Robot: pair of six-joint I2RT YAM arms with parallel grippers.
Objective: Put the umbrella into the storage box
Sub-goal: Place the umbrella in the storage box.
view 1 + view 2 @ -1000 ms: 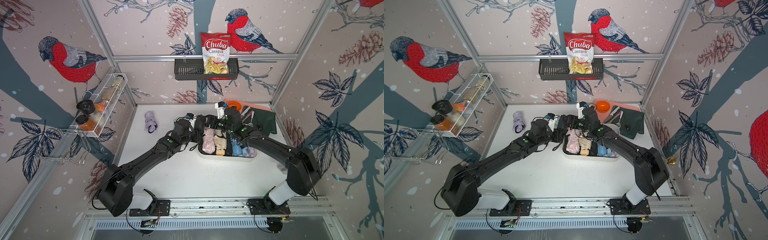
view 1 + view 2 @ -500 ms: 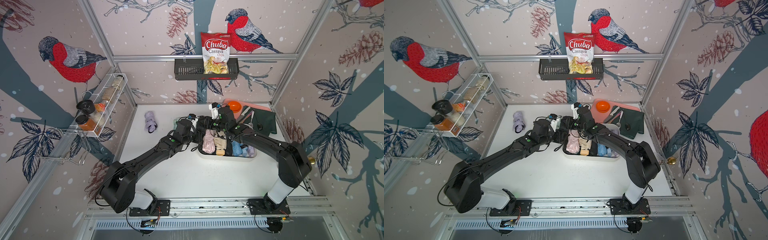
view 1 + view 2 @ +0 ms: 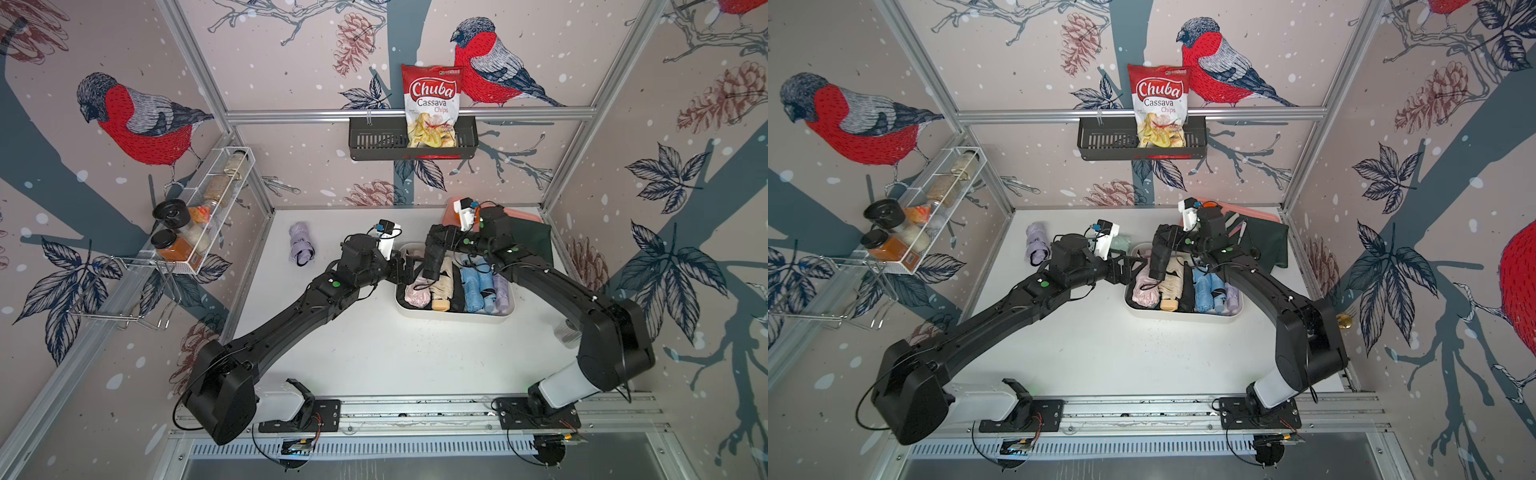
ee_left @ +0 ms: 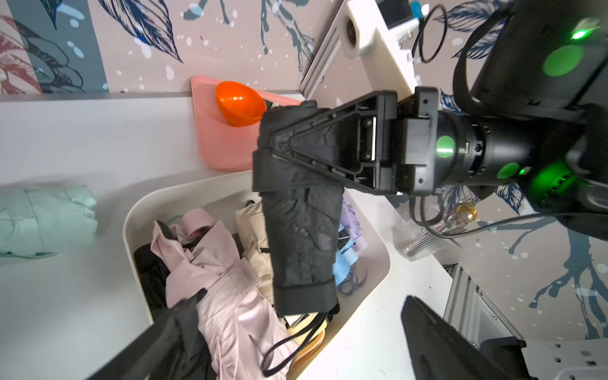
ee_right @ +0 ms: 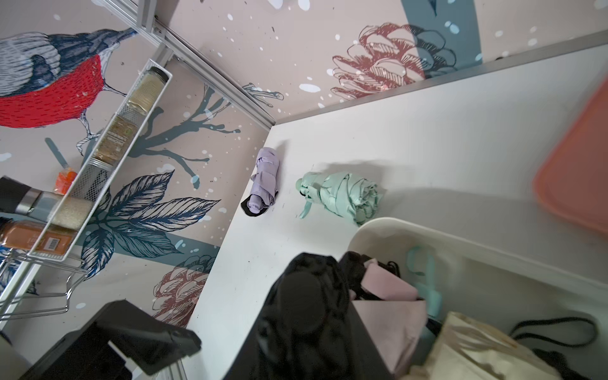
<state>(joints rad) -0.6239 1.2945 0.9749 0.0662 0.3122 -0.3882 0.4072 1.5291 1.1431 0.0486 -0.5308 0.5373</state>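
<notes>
Your right jaws clamped on the black umbrella (image 3: 432, 262), tilted above the storage box (image 3: 457, 316), your left jaws spread wide open just beside it.

Black umbrella (image 4: 299, 237), cream-white storage box (image 4: 135, 220)

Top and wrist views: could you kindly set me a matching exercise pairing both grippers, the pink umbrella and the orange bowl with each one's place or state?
Things:
1. right gripper
2. left gripper
3. pink umbrella
4. orange bowl

Places or states:
A. lying in the storage box
B. on the pink tray
C. open and empty, at the box's left end
D. shut on a black umbrella above the box

Pairs: 1-D, 2-C, 3-A, 4-B
</notes>
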